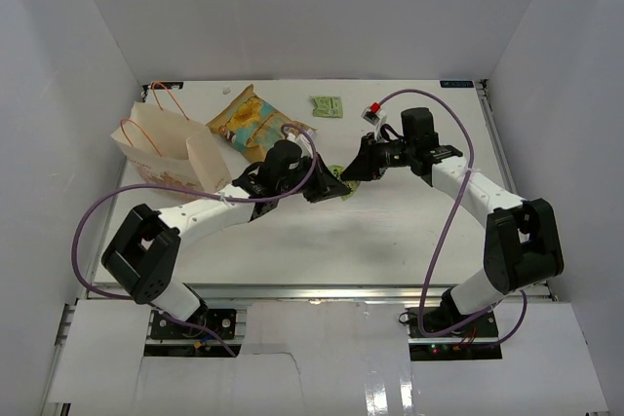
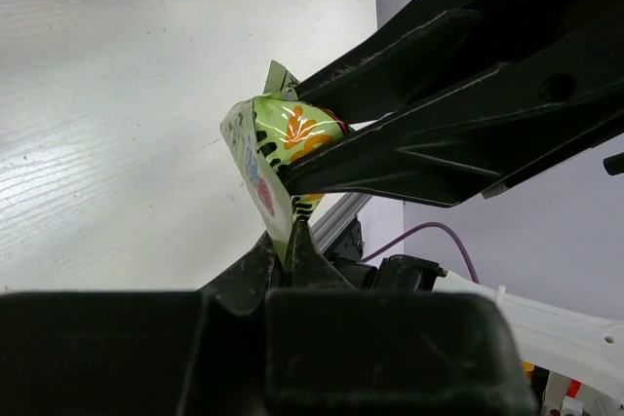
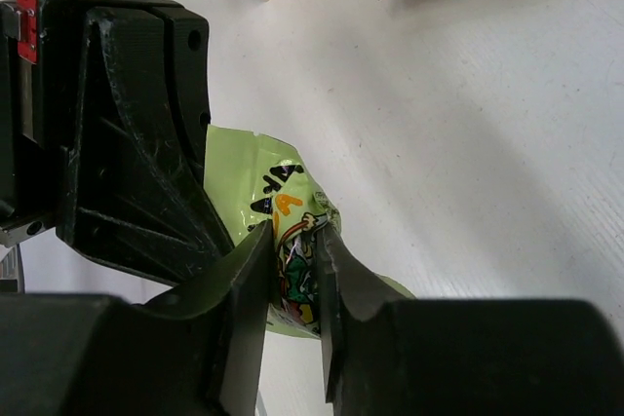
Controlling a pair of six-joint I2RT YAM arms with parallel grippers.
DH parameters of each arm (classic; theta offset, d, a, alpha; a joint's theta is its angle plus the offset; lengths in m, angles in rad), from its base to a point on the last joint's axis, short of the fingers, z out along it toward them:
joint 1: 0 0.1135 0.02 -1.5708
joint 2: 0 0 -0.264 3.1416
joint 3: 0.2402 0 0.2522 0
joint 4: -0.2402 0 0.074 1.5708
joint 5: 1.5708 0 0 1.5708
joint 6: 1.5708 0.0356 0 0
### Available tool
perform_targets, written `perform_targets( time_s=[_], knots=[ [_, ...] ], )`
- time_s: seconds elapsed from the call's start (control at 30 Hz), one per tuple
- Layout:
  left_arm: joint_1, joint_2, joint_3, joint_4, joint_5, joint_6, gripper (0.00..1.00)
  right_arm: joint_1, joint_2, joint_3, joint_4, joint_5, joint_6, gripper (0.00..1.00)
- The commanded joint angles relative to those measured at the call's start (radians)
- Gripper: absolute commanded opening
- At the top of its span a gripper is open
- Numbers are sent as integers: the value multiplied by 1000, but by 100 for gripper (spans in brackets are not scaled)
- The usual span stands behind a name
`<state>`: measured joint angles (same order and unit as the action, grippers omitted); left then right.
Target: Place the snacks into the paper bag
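Left wrist: green sachet (image 2: 278, 143) partly hidden, apparently inside left gripper (image 2: 291, 243).

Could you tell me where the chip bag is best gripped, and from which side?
Probably its far crimped end, from above. The chip bag lies flat beside the paper bag; its middle looks puffy and wide, the end seam thin. Left end effector and right end effector now both pinch the green sachet.
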<state>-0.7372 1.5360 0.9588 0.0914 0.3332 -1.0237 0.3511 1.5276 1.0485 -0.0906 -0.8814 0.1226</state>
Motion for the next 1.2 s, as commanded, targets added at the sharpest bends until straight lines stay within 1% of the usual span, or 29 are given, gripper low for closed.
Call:
perform_targets(
  time_s=[0.0,0.07,0.1,0.13,0.17,0.2,0.23,0.27,0.3,0.33,0.37,0.4,0.43,0.5,0.53,0.57,0.6,0.63,0.67,0.7,0.73,0.8,0.87,0.93,1.07,1.1,1.17],
  knots=[
    [-4,-39,6,-21,-32,36,0,15,-44,5,37,-51,11,28],
    [-4,-69,11,-73,-68,54,0,15,-47,21,20,-39,-12,39],
    [-2,-82,17,-100,-83,66,0,14,-49,28,14,-33,-24,53],
    [2,-95,24,-145,-100,97,0,15,-52,37,3,-25,-35,59],
    [7,-126,43,-229,-120,115,0,14,-55,45,-1,-4,-56,63],
    [9,-145,53,-276,-172,157,0,9,-61,65,-6,2,-67,71],
    [18,-164,64,-373,-201,178,0,6,-66,74,-9,7,-75,74],
    [22,-204,89,-421,-227,198,0,2,-72,85,-12,10,-90,77],
    [27,-226,101,-471,-282,217,0,-7,-75,103,-12,13,-93,78],
    [41,-247,115,-566,-308,253,0,-12,-78,111,-12,13,-98,79],
    [47,-270,132,-611,-331,270,0,-17,-81,119,-12,10,-104,79],
    [51,-313,173,-658,-400,287,0,-23,-81,123,-14,10,-113,79],
    [64,-333,199,-745,-428,319,0,-26,-81,130,-15,13,-118,79],
    [71,-382,296,-832,-492,344,0,-29,-80,131,-31,22,-158,79],
    [82,-395,332,-920,-567,353,0,-29,-80,127,-35,27,-166,79],
    [90,-404,371,-962,-607,365,0,-29,-78,124,-41,38,-173,79],
    [99,-415,449,-1008,-647,369,0,-29,-78,119,-43,42,-185,79],
    [134,-416,486,-1091,-710,372,0,-29,-78,110,-43,45,-189,79],
    [163,-415,524,-1126,-729,388,0,-29,-80,105,-44,51,-190,79],
    [226,-407,591,-1159,-737,402,0,-31,-80,102,-44,55,-195,79],
    [257,-402,618,-1197,-741,419,0,-31,-80,97,-44,58,-195,79],
    [307,-392,664,-1219,-753,465,0,-31,-80,91,-44,64,-196,79],
    [378,-347,740,-1257,-779,499,0,-31,-80,88,-47,71,-199,79],
    [410,-317,765,-1274,-798,519,0,-34,-80,88,-49,75,-199,79],
    [521,-255,765,-1248,-784,583,0,-35,-81,90,-54,82,-201,79],
    [562,-246,761,-1234,-761,597,0,-34,-81,91,-54,84,-204,79],
    [597,-220,752,-1194,-747,625,0,-34,-81,91,-61,85,-212,79]
  ],
)
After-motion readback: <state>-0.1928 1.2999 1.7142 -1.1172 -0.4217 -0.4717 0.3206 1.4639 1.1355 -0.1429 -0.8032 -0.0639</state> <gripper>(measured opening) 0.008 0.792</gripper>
